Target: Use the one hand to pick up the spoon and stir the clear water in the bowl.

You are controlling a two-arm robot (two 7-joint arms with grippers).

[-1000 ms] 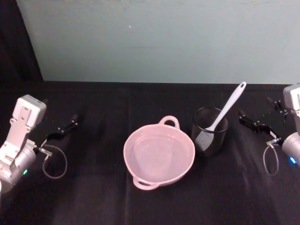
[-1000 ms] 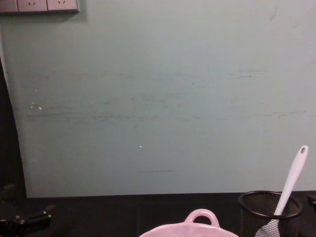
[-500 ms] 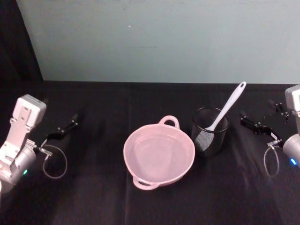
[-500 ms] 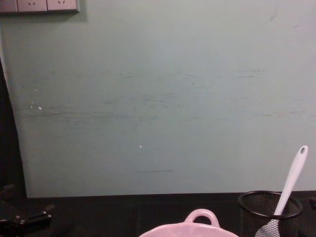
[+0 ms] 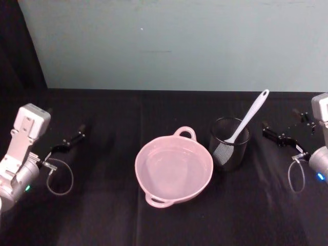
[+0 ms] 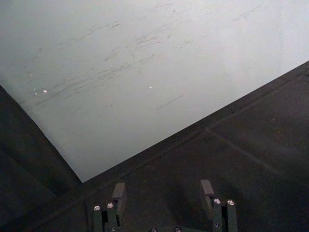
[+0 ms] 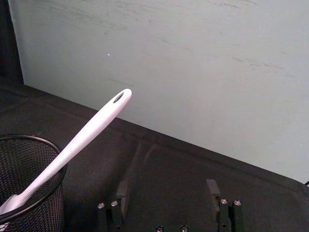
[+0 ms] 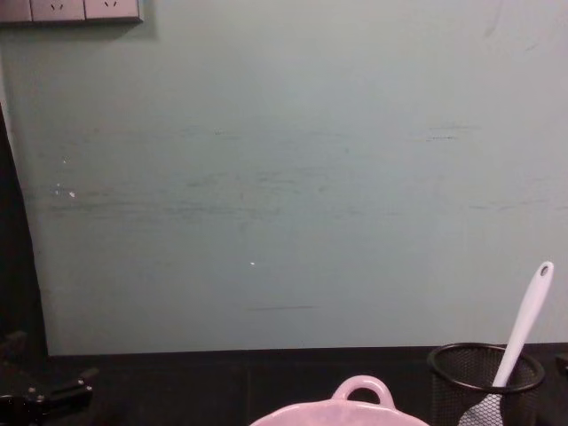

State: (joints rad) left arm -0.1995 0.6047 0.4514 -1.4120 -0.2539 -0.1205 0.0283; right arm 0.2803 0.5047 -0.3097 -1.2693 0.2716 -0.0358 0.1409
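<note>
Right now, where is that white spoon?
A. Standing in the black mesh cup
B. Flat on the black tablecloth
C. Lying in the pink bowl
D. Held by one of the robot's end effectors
A: the white spoon leans blade-down inside the black mesh cup, beside the pink bowl, with its handle sticking out above the rim.

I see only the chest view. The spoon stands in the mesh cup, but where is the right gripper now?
Observer: The right gripper is to the right of the mesh cup, apart from the spoon.
Operator: Are its fingers open?
Observer: Yes. In the right wrist view its fingers stand apart, with nothing between them.
Operator: And the left gripper, is it open?
Observer: The left gripper is parked far to the left of the bowl. The left wrist view shows it open and empty.
</note>
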